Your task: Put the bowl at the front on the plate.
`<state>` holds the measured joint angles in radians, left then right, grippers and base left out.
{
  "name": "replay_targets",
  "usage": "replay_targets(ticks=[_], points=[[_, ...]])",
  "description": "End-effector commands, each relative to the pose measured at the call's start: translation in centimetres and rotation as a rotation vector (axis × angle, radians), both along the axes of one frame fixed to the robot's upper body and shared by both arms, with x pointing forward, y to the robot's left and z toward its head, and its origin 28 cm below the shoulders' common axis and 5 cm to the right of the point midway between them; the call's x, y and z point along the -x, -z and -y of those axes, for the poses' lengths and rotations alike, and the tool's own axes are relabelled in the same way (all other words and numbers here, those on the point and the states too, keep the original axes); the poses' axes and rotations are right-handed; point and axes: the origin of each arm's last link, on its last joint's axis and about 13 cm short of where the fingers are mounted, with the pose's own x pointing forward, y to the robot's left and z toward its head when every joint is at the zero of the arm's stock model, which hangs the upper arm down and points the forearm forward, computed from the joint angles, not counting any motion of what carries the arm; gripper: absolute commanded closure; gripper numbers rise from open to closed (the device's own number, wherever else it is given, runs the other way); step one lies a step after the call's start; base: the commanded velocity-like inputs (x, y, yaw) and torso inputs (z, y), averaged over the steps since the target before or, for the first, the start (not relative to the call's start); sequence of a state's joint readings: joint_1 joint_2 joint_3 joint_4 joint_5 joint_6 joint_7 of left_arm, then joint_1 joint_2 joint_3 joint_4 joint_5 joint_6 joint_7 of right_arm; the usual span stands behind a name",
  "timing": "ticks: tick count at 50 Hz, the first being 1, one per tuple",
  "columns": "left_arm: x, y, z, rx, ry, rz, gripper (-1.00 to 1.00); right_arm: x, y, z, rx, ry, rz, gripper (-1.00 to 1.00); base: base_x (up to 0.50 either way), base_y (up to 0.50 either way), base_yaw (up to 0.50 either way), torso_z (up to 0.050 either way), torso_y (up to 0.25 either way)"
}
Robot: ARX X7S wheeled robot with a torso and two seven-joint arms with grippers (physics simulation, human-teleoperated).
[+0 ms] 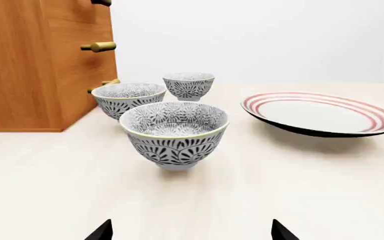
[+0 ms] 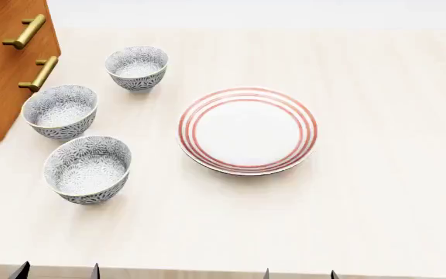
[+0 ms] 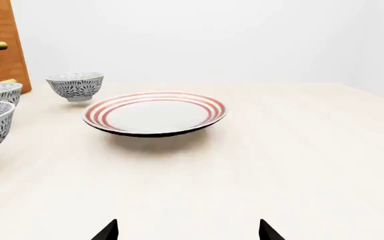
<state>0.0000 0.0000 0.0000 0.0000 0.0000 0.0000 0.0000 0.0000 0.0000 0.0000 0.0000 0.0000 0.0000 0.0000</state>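
A: Start at the left. What sits there?

B: A wooden cabinet [image 2: 6, 64] with brass handles at the far left corner of the table [image 2: 378, 203]. Just beside it runs a line of three patterned bowls, front to back. The far bowl [image 2: 137, 67] and the middle bowl [image 2: 60, 110] are not the ones we want. The bowl [image 2: 88, 168] at the front is the target, upright, empty, close to the middle bowl but apart from it.

A: And the plate?

B: The plate [image 2: 247, 130] lies to the right of the bowls, near the centre of the table, bare, well clear of the target.

A: Which arm should take it?

B: The left, I'd judge. In the left wrist view the bowl sits straight ahead of the left end effector [image 1: 190, 231], centred between its two finger tips, which stand wide apart with nothing between them. So it is released and lined up; the approach is straight forward.

A: The right one?

B: The right end effector [image 3: 187, 230] faces the plate instead, also spread and empty. From there the bowl shows only at the edge of its view, off to the robot's left.

A: Any long axis to mind?

B: No, the bowl is round, so the grip angle matters little. After the lift, the carry goes rightward and slightly away from the robot.
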Motion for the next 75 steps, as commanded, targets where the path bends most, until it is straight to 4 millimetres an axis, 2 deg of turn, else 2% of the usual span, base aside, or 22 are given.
replay_targets(ticks=[1,12,23,30,36,42,49,60,66,68,75], points=[[0.0,0.0,0.0,0.000,0.000,0.000,-1.00,0.0,0.0,-0.1,0.000,0.000,0.000,-1.00,0.00,0.00,0.00,0.000,0.000],[0.2,0.0,-0.1,0.004,-0.009,0.003,-1.00,0.2,0.0,-0.2,-0.001,-0.008,-0.004,-1.00,0.00,0.00,0.00,0.000,0.000],[0.4,-0.2,-0.1,-0.062,-0.027,-0.047,-1.00,0.7,-0.4,-0.1,-0.061,0.027,-0.049,-1.00,0.00,0.00,0.00,0.000,0.000],[1.0,-1.8,0.1,-0.027,0.014,-0.091,-1.00,1.2,-3.2,0.0,-0.063,0.008,0.006,-1.00,0.00,0.00,0.00,0.000,0.000],[1.2,-2.9,0.2,-0.057,0.005,-0.060,-1.00,1.7,-5.2,0.0,-0.030,-0.012,0.028,-1.00,0.00,0.00,0.00,0.000,0.000],[1.6,-5.6,0.4,-0.059,0.021,-0.010,-1.00,2.2,-7.0,0.2,-0.017,-0.017,0.032,-1.00,0.00,0.00,0.00,0.000,0.000],[0.9,-8.3,0.5,-0.050,0.015,-0.017,-1.00,2.6,-9.5,0.2,0.000,-0.014,0.048,-1.00,0.00,0.00,0.00,0.000,0.000],[0.3,-11.3,0.8,-0.054,0.019,0.006,-1.00,2.9,-13.0,0.7,0.045,-0.001,0.084,-1.00,0.00,0.00,0.00,0.000,0.000],[-0.1,-13.0,0.9,-0.068,0.020,0.033,-1.00,2.6,-14.7,0.8,0.073,-0.004,0.092,-1.00,0.00,0.00,0.00,0.000,0.000],[-0.3,-14.0,1.0,-0.061,0.020,0.040,-1.00,2.4,-15.8,0.8,0.089,-0.010,0.100,-1.00,0.00,0.00,0.00,0.000,0.000],[-0.9,-15.7,1.2,-0.062,0.023,0.048,-1.00,2.1,-18.5,0.7,0.102,-0.041,0.135,-1.00,0.00,0.00,0.00,0.000,0.000]])
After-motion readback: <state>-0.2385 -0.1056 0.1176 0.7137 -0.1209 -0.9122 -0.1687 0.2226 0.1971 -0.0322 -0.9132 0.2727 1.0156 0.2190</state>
